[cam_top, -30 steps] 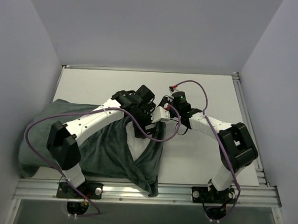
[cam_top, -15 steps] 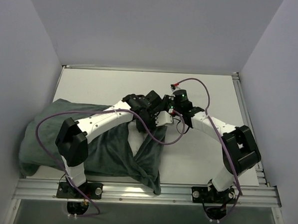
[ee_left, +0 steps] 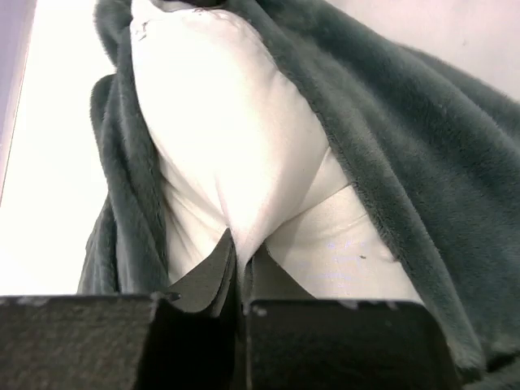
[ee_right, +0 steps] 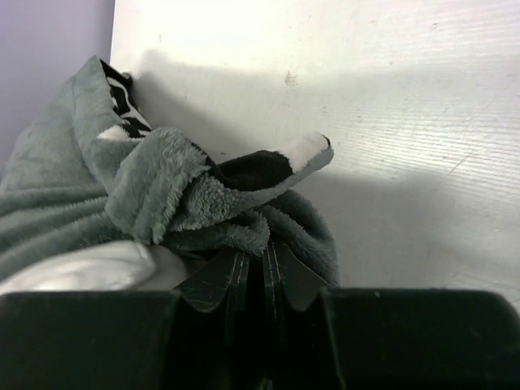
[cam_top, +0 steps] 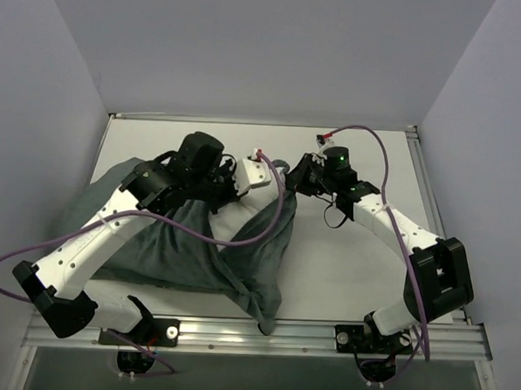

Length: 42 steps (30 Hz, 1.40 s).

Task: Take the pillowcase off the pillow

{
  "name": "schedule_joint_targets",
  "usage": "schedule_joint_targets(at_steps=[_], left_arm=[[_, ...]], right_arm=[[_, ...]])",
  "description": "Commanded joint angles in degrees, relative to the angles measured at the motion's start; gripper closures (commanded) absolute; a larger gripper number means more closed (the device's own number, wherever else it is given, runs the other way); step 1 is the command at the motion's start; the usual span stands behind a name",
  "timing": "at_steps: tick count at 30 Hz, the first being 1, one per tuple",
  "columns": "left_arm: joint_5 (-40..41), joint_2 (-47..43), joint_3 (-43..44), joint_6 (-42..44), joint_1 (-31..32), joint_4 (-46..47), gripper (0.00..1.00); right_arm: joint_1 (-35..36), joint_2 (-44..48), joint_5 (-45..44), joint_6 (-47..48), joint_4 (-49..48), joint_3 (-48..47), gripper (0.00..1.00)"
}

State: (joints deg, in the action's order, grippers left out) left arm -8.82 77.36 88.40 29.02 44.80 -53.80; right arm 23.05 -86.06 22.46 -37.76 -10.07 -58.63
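The dark grey pillowcase (cam_top: pixel 174 252) lies bunched over the table's left half, its mouth open toward the middle. The white pillow (cam_top: pixel 242 216) shows through that mouth. My left gripper (cam_top: pixel 233 192) is over the opening; in the left wrist view the left gripper (ee_left: pixel 241 256) is shut on a pinched fold of the pillow (ee_left: pixel 219 122), with the pillowcase (ee_left: pixel 406 138) lying around it. My right gripper (cam_top: pixel 290 175) is shut on the pillowcase's edge. The right wrist view shows the right gripper (ee_right: pixel 260 252) clamping grey plush, with zebra stripes (ee_right: pixel 122 101) showing on a turned-back flap.
The white table (cam_top: pixel 354 252) stretches bare to the right and behind the fabric. Grey walls stand close on the left, back and right. An aluminium rail (cam_top: pixel 262 330) runs along the near edge, and purple cables loop off both arms.
My left gripper has shut on the pillow and pulled back and to the left, its elbow swinging far left. My right gripper has shifted slightly right and farther back with the pillowcase's edge.
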Motion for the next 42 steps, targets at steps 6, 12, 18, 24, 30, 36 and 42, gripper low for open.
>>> schedule_joint_targets(at_steps=[6,12,18,24,30,36,42], left_arm=[[3.4,0.4,21.5,-13.6,-11.7,4.4,0.98],[3.4,6.2,25.9,-19.0,-21.7,9.3,0.98],[3.5,7.9,24.0,-22.1,-25.8,13.5,0.98],[-3.4,5.0,14.2,-18.5,-23.1,13.5,0.98],[-5.1,2.6,8.3,-17.2,-21.3,13.5,0.98],[-3.0,5.3,12.1,-18.3,-21.2,14.1,0.98],[-3.1,6.7,14.2,-18.7,-21.2,13.9,0.98]], right_arm=[[4.2,-3.2,-10.8,0.1,-0.7,2.5,1.00],[9.9,-1.9,-10.2,2.1,-0.8,3.5,1.00],[10.0,3.2,-3.8,6.4,0.0,5.5,0.95],[9.2,11.9,-14.5,15.2,14.6,-5.2,0.27],[10.4,17.0,-22.3,14.9,20.8,-15.6,0.21],[19.0,13.8,-18.8,10.7,15.7,-13.4,0.15],[21.2,6.4,-15.8,11.3,12.4,-14.7,0.13]])
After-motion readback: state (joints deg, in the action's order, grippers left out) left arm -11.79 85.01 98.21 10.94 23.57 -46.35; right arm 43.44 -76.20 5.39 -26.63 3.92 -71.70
